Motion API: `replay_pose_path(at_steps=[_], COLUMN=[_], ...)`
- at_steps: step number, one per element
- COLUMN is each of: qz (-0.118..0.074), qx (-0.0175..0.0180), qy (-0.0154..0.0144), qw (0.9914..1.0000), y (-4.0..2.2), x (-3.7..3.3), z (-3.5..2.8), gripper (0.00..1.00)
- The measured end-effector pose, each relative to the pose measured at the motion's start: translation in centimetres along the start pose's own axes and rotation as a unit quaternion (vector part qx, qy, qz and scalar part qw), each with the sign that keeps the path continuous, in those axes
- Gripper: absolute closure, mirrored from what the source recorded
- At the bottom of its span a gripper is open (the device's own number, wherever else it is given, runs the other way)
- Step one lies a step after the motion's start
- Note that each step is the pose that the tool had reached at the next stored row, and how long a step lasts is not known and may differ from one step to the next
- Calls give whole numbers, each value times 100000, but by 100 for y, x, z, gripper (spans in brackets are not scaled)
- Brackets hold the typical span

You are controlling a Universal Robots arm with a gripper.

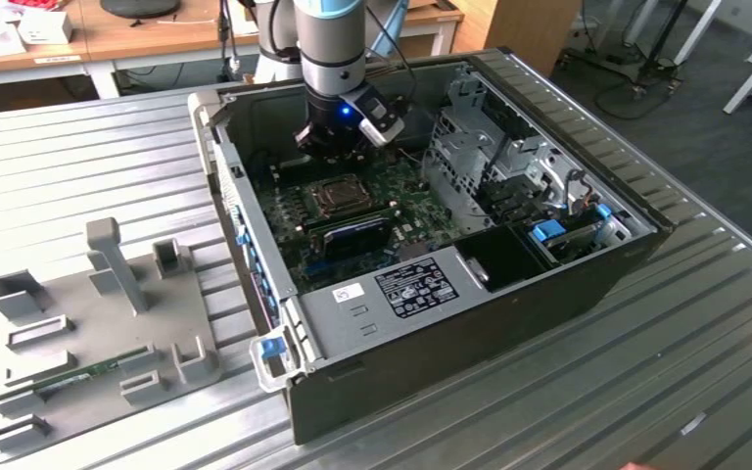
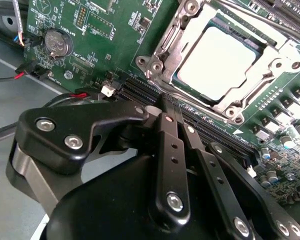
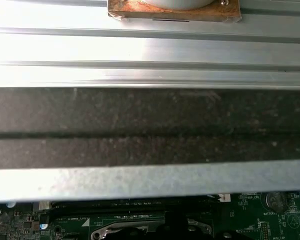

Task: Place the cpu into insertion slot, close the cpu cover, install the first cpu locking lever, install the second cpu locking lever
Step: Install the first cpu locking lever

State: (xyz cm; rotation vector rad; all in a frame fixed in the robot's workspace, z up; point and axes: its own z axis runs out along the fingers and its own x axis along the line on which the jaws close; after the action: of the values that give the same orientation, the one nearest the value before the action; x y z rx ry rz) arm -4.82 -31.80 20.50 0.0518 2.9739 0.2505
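Note:
The cpu (image 2: pixel 217 57) lies flat in the insertion slot (image 2: pixel 155 62), its pale silvery top showing through the window of the cpu cover (image 2: pixel 187 30), which lies down around it. In the exterior view the insertion slot (image 1: pixel 344 196) sits mid-board inside the open computer case. My gripper (image 1: pixel 337 147) hangs just behind it, low over the green motherboard (image 2: pixel 90 30). In the second wrist view my gripper (image 2: pixel 165 102) has its black fingers (image 2: pixel 167 150) together with nothing between them, tips over the long black memory slots beside the socket. How the locking levers stand I cannot tell.
The case walls (image 1: pixel 611 255) and a metal drive cage (image 1: pixel 493 147) hem in the board. A coin battery (image 2: pixel 57 42) and red and black wires (image 2: pixel 20 75) lie near the gripper. A grey fixture plate (image 1: pixel 89 323) rests on the slatted table at the exterior view's left.

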Motion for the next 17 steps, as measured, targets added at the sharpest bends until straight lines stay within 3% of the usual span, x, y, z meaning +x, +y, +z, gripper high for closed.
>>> replay_pose_path(at_steps=[8,10,12,13,17], qz=[-3,-28,-45,-79,-325], qx=[11,291,978,1516,4158], qy=[6,140,580,807,1594], qw=[100000,99999,99994,99985,99900], y=[0,0,1,1,3], x=[0,-1,-3,-4,-9], z=[-1,-2,-5,-8,-15], gripper=[90,90,90,90,90])
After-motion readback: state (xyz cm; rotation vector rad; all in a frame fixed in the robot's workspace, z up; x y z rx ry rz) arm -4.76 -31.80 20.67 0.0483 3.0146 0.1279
